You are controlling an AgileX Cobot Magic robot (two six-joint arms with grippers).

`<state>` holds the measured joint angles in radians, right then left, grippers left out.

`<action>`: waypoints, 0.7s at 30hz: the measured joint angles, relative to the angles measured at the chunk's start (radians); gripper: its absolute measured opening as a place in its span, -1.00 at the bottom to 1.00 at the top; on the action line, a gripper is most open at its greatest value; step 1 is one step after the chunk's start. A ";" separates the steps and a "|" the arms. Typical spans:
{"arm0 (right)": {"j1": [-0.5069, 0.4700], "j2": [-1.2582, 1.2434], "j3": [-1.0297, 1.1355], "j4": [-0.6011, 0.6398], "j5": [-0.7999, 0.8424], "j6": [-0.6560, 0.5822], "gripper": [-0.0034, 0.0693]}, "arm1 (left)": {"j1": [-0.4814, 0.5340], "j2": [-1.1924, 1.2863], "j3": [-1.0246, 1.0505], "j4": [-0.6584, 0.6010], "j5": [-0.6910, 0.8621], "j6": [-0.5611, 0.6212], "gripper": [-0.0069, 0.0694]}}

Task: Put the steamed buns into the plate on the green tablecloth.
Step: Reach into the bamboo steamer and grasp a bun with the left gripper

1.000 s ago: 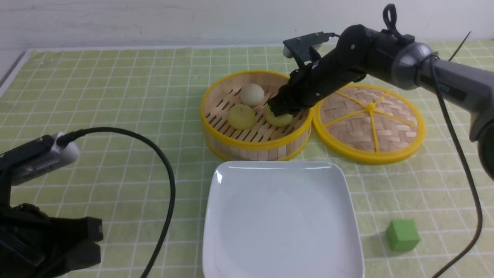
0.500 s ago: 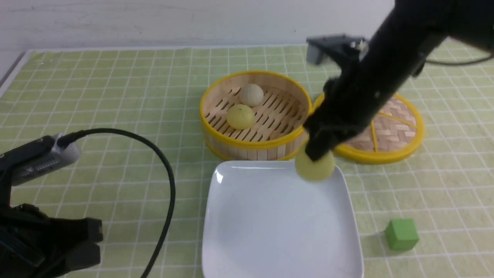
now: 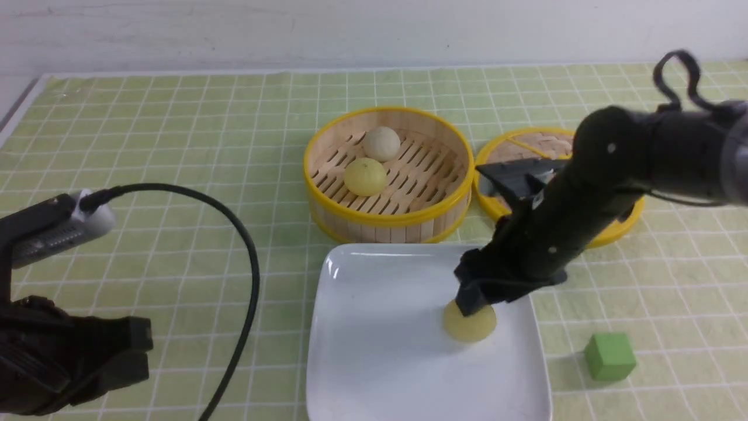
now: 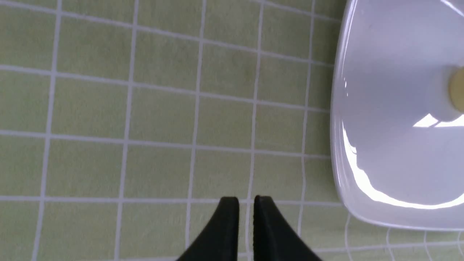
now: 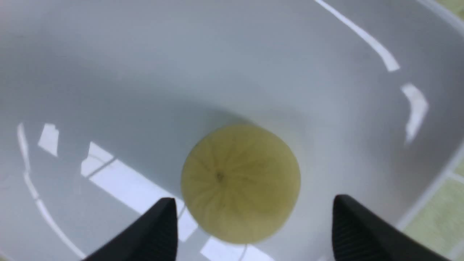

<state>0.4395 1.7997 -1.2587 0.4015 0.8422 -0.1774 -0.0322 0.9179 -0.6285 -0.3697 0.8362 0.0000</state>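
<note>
A pale yellow steamed bun [image 3: 469, 323] lies in the white square plate [image 3: 380, 362] near its right edge; it also shows in the right wrist view [image 5: 240, 183]. My right gripper [image 3: 470, 304] hangs just above this bun; in the right wrist view the gripper [image 5: 253, 210] is open, its jaws wide apart and clear of the bun. A second yellow bun [image 3: 365, 176] and a greyish-white bun [image 3: 382, 143] sit in the bamboo steamer [image 3: 388, 220]. My left gripper [image 4: 246, 203] is shut and empty over the green tablecloth [image 3: 175, 128], left of the plate [image 4: 391, 152].
The woven steamer lid [image 3: 526, 149] lies right of the steamer, partly behind my right arm. A green cube [image 3: 609, 356] sits on the cloth right of the plate. The left arm's black cable [image 3: 245, 275] loops over the cloth at the left.
My right gripper lifted the yellow bun out of the steamer, carried it toward me over the plate, lowered it and opened; the bun now rests in the plate. The left arm barely moved.
</note>
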 joint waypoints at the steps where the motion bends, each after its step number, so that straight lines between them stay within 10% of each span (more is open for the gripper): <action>1: -0.011 -0.023 -0.034 -0.031 0.067 0.004 0.70 | 0.000 0.000 0.000 0.000 -0.016 0.000 -0.56; 6: -0.037 -0.165 -0.153 -0.247 0.339 0.106 0.48 | 0.000 0.029 -0.047 -0.022 -0.069 0.000 -0.51; 13: -0.042 -0.484 -0.014 -0.334 0.381 0.177 -0.86 | -0.030 0.276 -0.335 -0.122 0.024 0.081 -0.50; 21: -0.042 -0.839 0.316 -0.337 0.378 0.186 -0.95 | -0.205 0.609 -0.623 -0.113 0.071 0.081 -0.24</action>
<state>0.3979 0.9608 -0.9429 0.0645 1.2197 0.0091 -0.2376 1.5272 -1.2511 -0.4824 0.9069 0.0806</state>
